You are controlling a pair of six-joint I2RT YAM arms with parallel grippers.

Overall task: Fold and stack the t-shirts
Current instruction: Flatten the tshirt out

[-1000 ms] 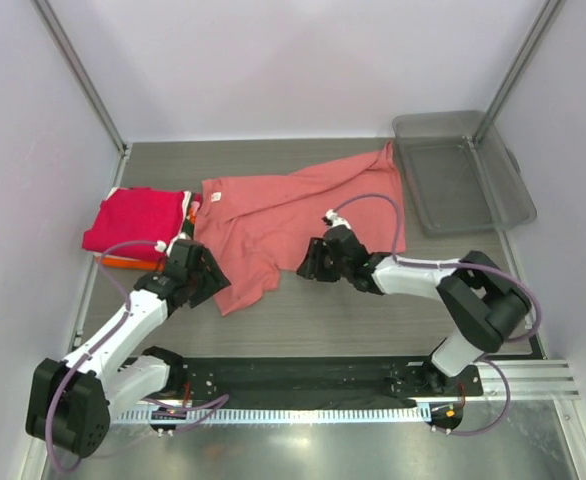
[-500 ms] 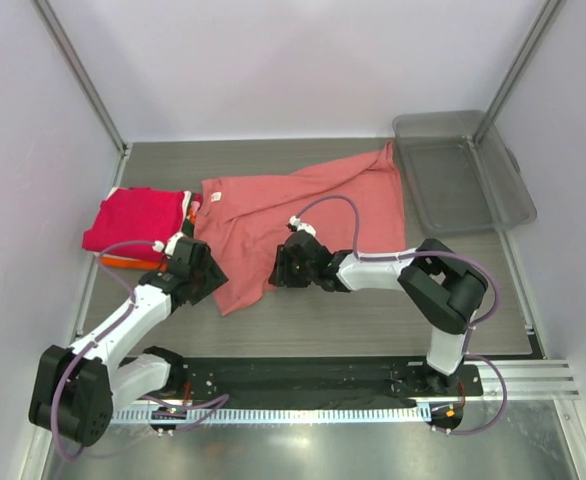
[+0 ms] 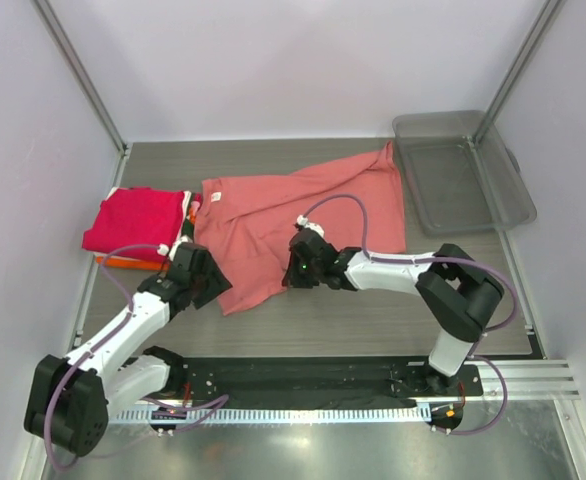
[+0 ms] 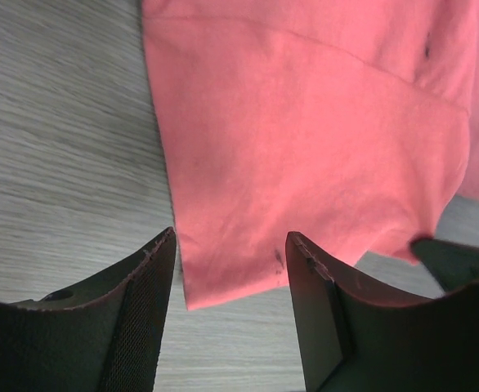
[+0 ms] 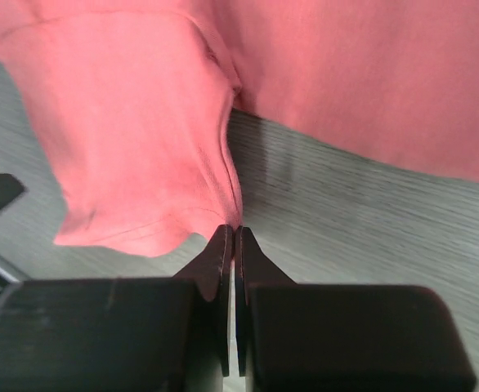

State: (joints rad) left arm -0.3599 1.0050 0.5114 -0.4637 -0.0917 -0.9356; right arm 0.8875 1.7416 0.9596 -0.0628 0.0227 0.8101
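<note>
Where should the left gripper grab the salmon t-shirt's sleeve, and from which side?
I'd pinch the salmon t-shirt's free sleeve-hem corner, lying flat between the open left gripper's fingers. Come from the near-left over bare table, sliding one finger under that edge.

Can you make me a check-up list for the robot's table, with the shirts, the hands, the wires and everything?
Surface: grey wood-grain table, no spills seen.
Job's things: coral t-shirt spread out, not folded; magenta-red t-shirt folded at the left, lying on an orange t-shirt.
Clutter: clear grey bin in the far right corner, nothing inside.
Hands: left hand open, fingers either side of the near sleeve's hem; right hand shut, tips at that sleeve's edge, and I cannot tell whether it pinches cloth.
Cables: left arm's cable loops near the stack; right arm's cable arches above the coral t-shirt.
Surroundings: pale walls, metal posts at the back corners.
</note>
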